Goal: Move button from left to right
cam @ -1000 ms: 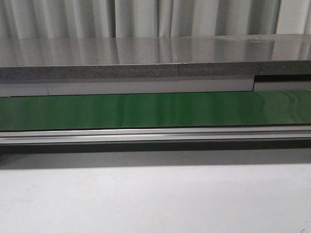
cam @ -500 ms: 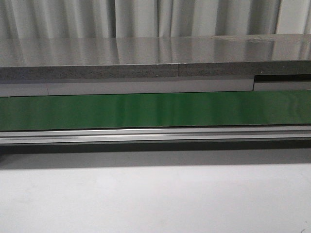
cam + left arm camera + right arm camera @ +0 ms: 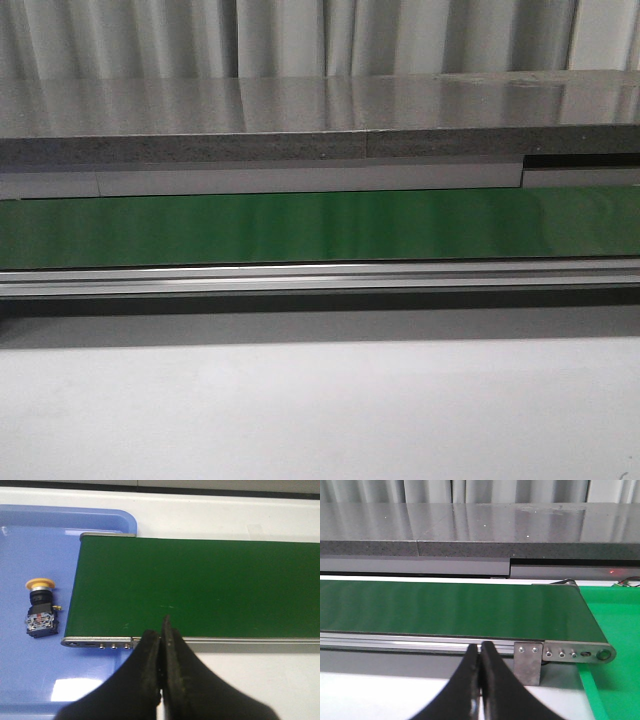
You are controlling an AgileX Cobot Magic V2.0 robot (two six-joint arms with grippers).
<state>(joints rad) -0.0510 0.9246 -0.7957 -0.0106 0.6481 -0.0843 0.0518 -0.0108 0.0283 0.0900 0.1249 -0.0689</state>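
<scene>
**Button waits in the tray; pickup not yet begun**

Front view: the green belt (image 3: 320,227) runs bare from left to right, with an aluminium rail (image 3: 320,277) along its near edge and a grey stone ledge (image 3: 300,120) behind it. Neither arm nor the button appears here.

Left wrist view: the button (image 3: 40,608) lies on its side in a blue tray (image 3: 30,670) just off the belt's left end, yellow cap pointing away from the black body, apart from the belt. The left gripper (image 3: 161,630) hangs over the belt's near rail, fingers pressed together, gripping nothing.

Right wrist view: the right gripper (image 3: 479,655) is likewise pressed shut and empty, near the belt's right end, where a green mat (image 3: 615,625) lies.

Judged from this, the task is at its start. The next move calls for the left gripper to spread, shift leftward over the tray, and straddle the button's body.
</scene>
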